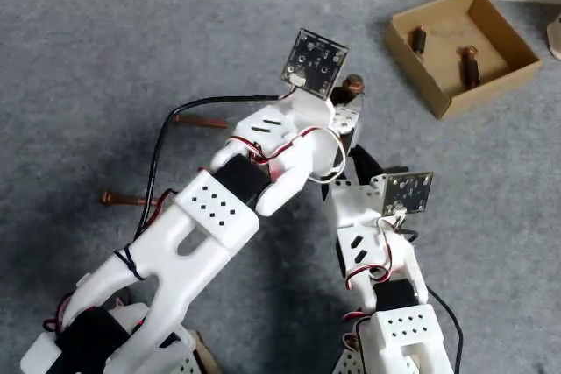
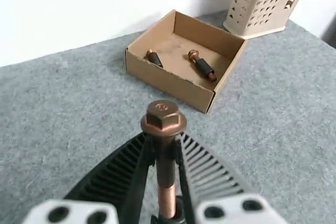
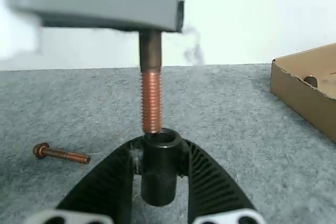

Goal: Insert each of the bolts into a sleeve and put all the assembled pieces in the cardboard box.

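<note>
My left gripper (image 2: 164, 142) is shut on a copper bolt (image 2: 163, 120), held upright with its hex head on top; the high view has that bolt head (image 1: 353, 85) near the table's middle. Directly below it, my right gripper (image 3: 159, 156) is shut on a black sleeve (image 3: 159, 174), standing upright. The bolt's threaded end (image 3: 151, 103) comes down to the sleeve's open top. The cardboard box (image 1: 436, 85) sits at the far right with two assembled pieces (image 1: 471, 67) inside. In the high view the left gripper (image 1: 349, 113) is above the right gripper (image 1: 364, 164).
Two loose bolts lie on the grey mat left of the arms, one (image 1: 200, 120) farther back and one (image 1: 123, 200) nearer; the right wrist view has a loose bolt (image 3: 60, 153) too. A perforated cream container (image 2: 265, 1) stands to the right of the box (image 2: 168, 80).
</note>
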